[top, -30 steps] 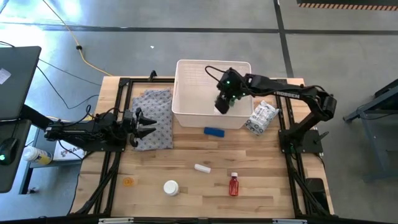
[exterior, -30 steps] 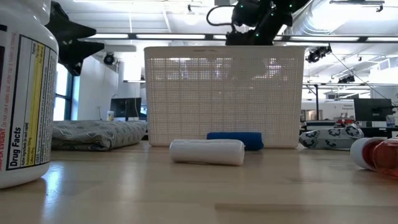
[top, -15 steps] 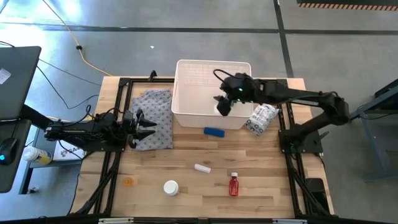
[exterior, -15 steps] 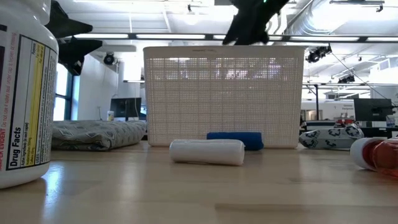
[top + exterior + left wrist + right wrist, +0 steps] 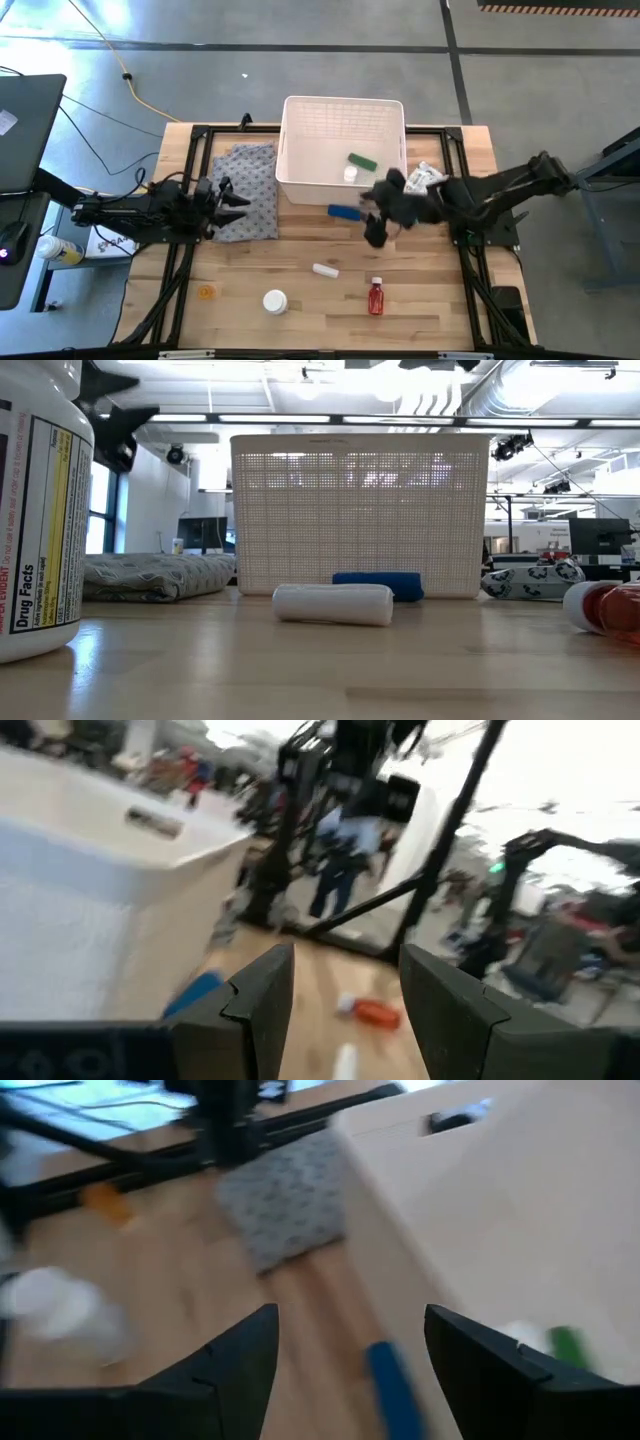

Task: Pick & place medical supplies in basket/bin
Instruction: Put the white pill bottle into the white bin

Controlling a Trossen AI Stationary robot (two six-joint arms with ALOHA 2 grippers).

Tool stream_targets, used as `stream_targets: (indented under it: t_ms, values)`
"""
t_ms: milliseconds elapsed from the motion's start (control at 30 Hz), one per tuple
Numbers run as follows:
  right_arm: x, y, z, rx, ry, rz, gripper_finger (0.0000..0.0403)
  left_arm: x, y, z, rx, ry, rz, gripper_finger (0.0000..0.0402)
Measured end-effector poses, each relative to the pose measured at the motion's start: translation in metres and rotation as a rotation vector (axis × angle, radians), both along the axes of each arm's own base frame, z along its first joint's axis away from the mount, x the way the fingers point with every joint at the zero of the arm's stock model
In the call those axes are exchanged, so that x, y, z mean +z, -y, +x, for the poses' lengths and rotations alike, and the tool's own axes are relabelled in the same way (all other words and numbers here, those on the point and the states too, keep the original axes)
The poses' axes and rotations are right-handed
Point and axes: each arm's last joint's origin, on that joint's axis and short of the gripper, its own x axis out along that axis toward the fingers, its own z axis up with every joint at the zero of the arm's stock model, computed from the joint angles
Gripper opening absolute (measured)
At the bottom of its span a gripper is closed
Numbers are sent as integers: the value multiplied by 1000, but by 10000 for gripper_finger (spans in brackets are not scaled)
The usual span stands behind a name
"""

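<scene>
The white slotted basket [image 5: 300, 150] stands at the table's far middle. Inside it lie a green tube [image 5: 362, 161] and a small white item [image 5: 350, 174]. A blue block [image 5: 344, 212] lies on the table just before the basket's near wall. My right gripper [image 5: 374, 234] hangs open and empty beside the block [image 5: 395, 1380]. Nearer lie a white vial [image 5: 325, 270], a white pill bottle [image 5: 274, 301] and a red white-capped bottle [image 5: 376, 296]. A crinkly packet [image 5: 425, 178] rests right of the basket. My left gripper [image 5: 237, 203] waits open over the grey cloth [image 5: 250, 165].
The grey patterned cloth lies left of the basket [image 5: 360, 515]. A small orange piece [image 5: 206, 291] sits near the left front. In the low view a large pill bottle [image 5: 35, 510] stands close at the left. Bare wood lies between the loose items.
My right gripper has drawn out of the basket, passing over its near wall toward the table's near edge and rising beside the blue block. The green tube and the small white item now show in the basket where the gripper stood.
</scene>
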Motion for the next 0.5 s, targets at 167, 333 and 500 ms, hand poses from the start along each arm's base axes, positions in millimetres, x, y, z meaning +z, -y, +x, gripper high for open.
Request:
stream_targets:
  t_ms: [167,333,500]
  values:
    - [-15,-47,-2,63,-18,-8,240,4,1,-1,-40,42,-4,216]
    - [-42,-88,4,70,-44,-56,240,10,3,-2,-71,95,-1,216]
    - [-74,-108,15,41,-93,-112,240,13,7,5,-13,114,-11,216]
